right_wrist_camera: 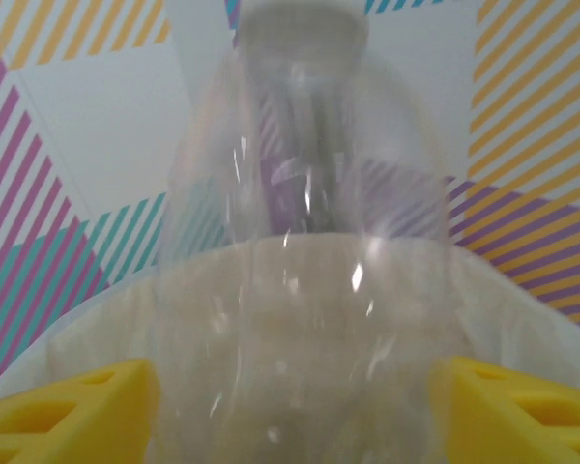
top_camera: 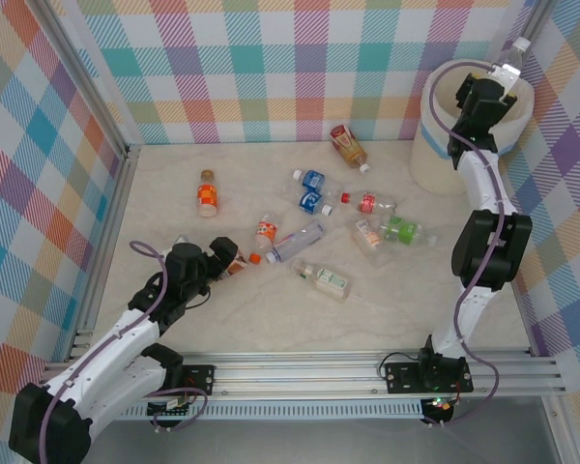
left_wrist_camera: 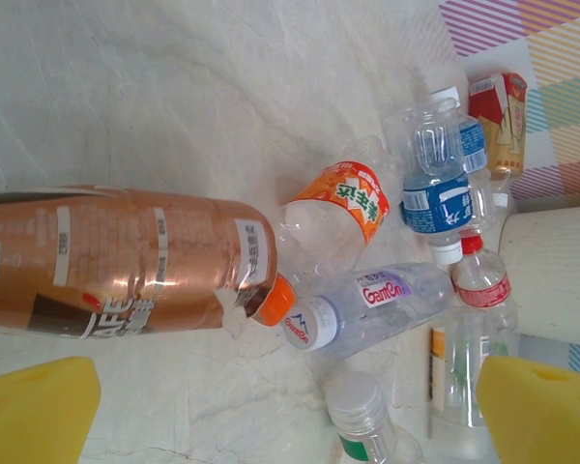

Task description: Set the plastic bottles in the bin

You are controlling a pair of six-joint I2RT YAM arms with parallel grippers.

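Observation:
Several plastic bottles lie scattered mid-table, among them an orange-labelled one (top_camera: 207, 193), a blue-labelled one (top_camera: 314, 180) and a green-labelled one (top_camera: 401, 232). My left gripper (top_camera: 227, 261) (left_wrist_camera: 285, 416) is open and low over the table. A brown-labelled bottle (left_wrist_camera: 116, 261) with an orange cap lies just ahead of its left finger, nothing between the fingers. At the back right my right gripper (top_camera: 493, 92) (right_wrist_camera: 295, 406) hovers over the cream-white bin (top_camera: 435, 155). It is opening around a clear bottle (right_wrist_camera: 300, 242) (top_camera: 510, 60) that stands cap up, both fingers at its sides, with the bin's lined rim (right_wrist_camera: 561, 329) below.
Plaid walls close the table in at the back and on both sides, with metal rails along the left and near edges. A clear white-capped bottle (left_wrist_camera: 367, 309) and a green-banded one (left_wrist_camera: 367, 425) lie just ahead of my left gripper. Bare tabletop (top_camera: 435, 290) stretches front right.

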